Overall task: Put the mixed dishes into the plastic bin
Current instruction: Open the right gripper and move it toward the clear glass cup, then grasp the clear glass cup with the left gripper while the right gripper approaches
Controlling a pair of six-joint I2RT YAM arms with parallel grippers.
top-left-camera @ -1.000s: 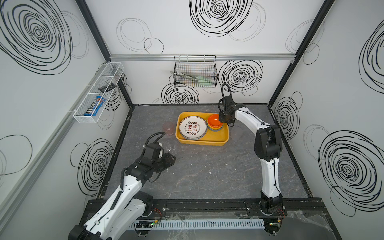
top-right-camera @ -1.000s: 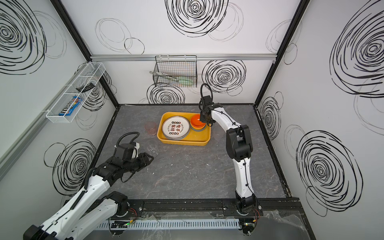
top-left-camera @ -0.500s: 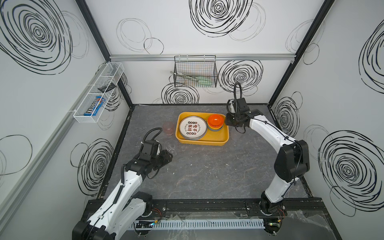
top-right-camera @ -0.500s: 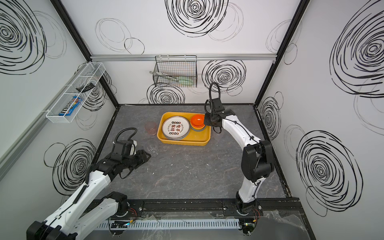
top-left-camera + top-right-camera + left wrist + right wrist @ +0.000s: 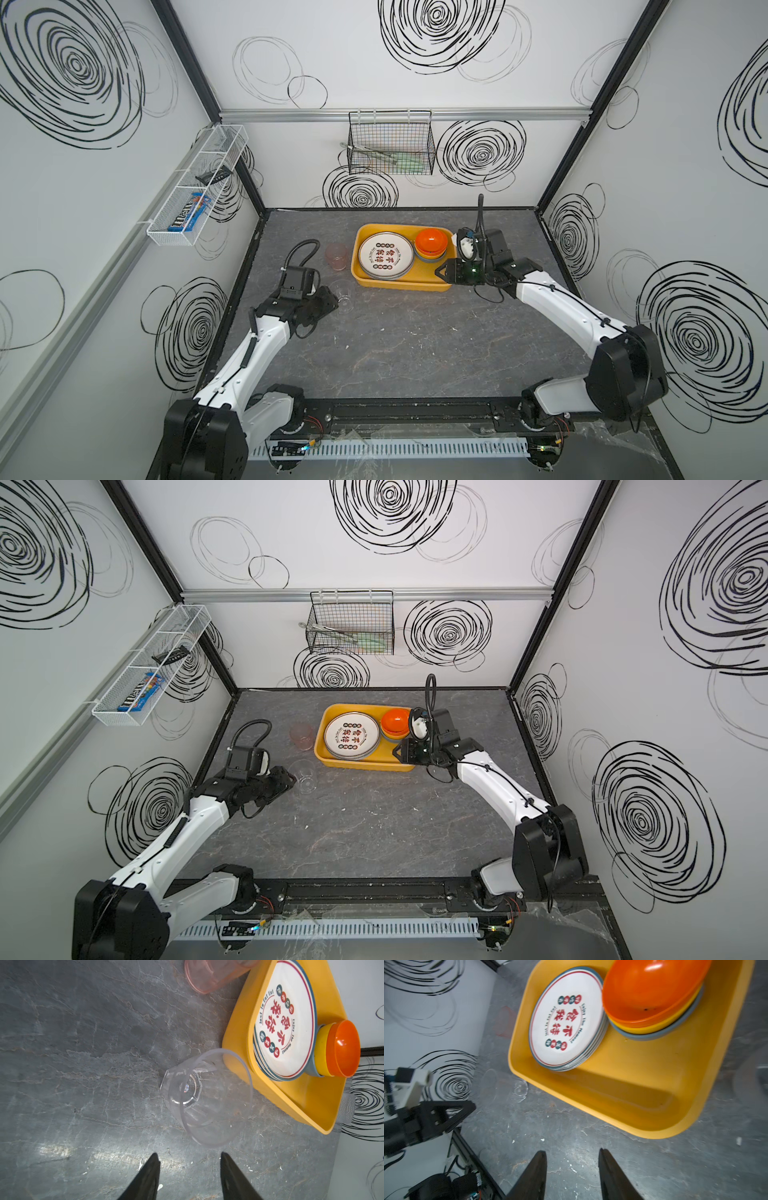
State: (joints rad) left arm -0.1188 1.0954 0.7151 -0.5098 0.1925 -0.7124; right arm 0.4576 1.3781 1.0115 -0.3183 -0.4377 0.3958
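You are looking at a yellow-orange plastic bin (image 5: 399,284) with rounded corners and low walls, sitting toward the back of a grey stone-patterned table. Inside it, on the left, is a stack of white plates (image 5: 386,255) with dark rims and red and black Chinese characters. To their right sit nested bowls (image 5: 431,241): orange on top, yellow beneath, grey-blue at the bottom. A translucent pink cup (image 5: 336,257) stands on the table just beside the bin's left wall. A clear cup (image 5: 207,1097) stands upright near the bin's front left corner, beside your left gripper (image 5: 188,1154). That claw's jaws are spread, holding nothing, just short of the rim. Your right gripper (image 5: 571,1151) hangs over the table by the bin's front right corner, jaws apart and empty.
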